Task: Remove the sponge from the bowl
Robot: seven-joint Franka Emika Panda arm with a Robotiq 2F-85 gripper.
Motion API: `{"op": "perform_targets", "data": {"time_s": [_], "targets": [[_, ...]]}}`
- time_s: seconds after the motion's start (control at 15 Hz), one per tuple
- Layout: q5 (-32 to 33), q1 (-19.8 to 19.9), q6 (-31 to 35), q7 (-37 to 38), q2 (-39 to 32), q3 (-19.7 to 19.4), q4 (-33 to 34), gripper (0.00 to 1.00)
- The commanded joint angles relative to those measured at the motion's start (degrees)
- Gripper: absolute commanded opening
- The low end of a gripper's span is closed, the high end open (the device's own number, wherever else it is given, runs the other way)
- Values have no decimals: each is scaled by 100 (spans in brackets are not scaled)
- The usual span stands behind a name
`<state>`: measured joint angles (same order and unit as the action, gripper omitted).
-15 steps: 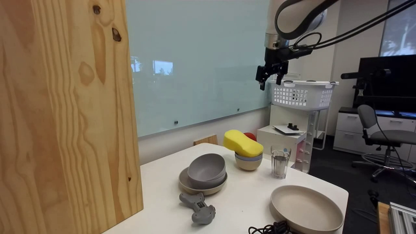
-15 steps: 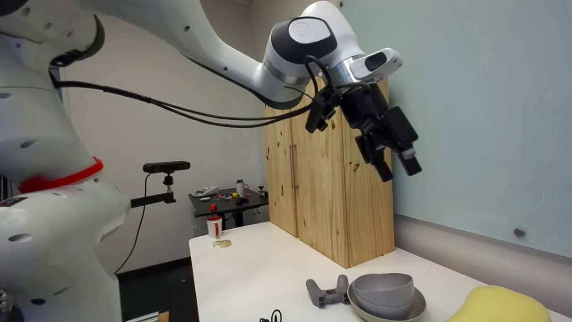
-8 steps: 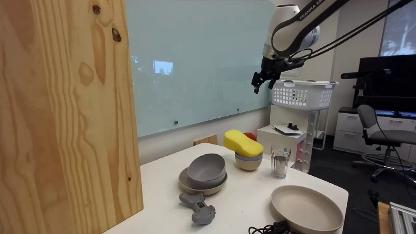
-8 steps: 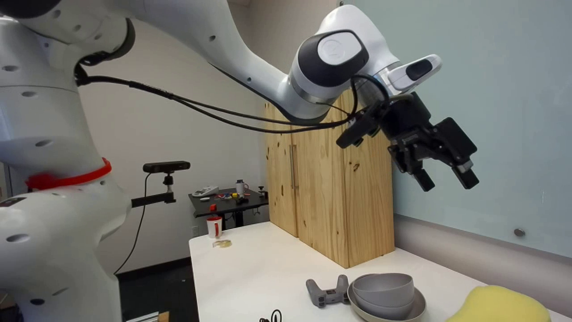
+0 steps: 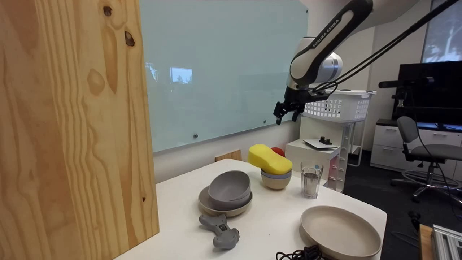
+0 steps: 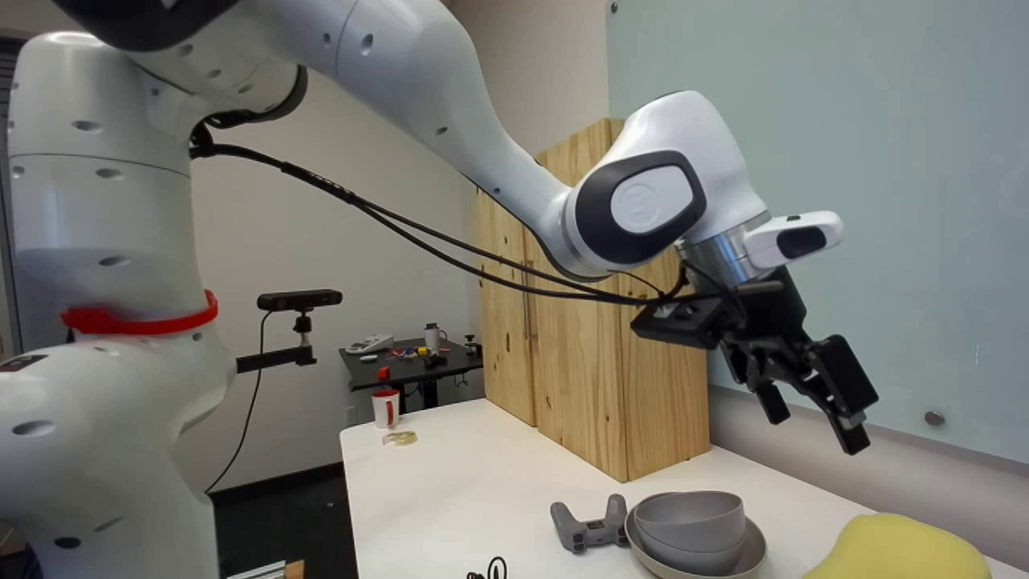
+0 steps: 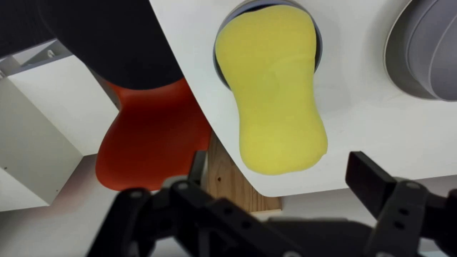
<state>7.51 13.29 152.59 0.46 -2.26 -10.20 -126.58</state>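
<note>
Hung higher than the sponge [image 5: 269, 159], clear of it, with the tool [image 6: 815, 426] spread, gripping nothing.
Likely risked tipping the bowl [image 5: 276, 182] by reaching too low and snagging its rim, or twisting the sponge by pinching only its overhang. In an exterior view, saw one sponge end seated in the bowl, the rest jutting left; nearer left, saw grey bowls [image 5: 230, 186] nested in a beige dish [image 5: 206, 204].
</note>
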Motion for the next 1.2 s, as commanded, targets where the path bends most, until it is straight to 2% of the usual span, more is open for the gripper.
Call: {"op": "perform_targets", "data": {"time_s": [0.0, 0.13, 0.33, 0.53, 0.93, 1.0, 1.13], "targets": [[-636, -6, 67, -675, -637, -10, 252, 100], [-766, 46, 10, -913, -890, 8, 389, 100], [-203, 16, 294, -725, -1250, -141, 636, 100], [-366, 78, 180, -777, -1620, -100, 966, 100], [-777, -72, -33, -689, -1294, 279, 867, 100], [-604, -60, 148, -633, -1359, 148, 871, 100], [-613, -106, 137, -622, -1316, 177, 882, 100]]}}
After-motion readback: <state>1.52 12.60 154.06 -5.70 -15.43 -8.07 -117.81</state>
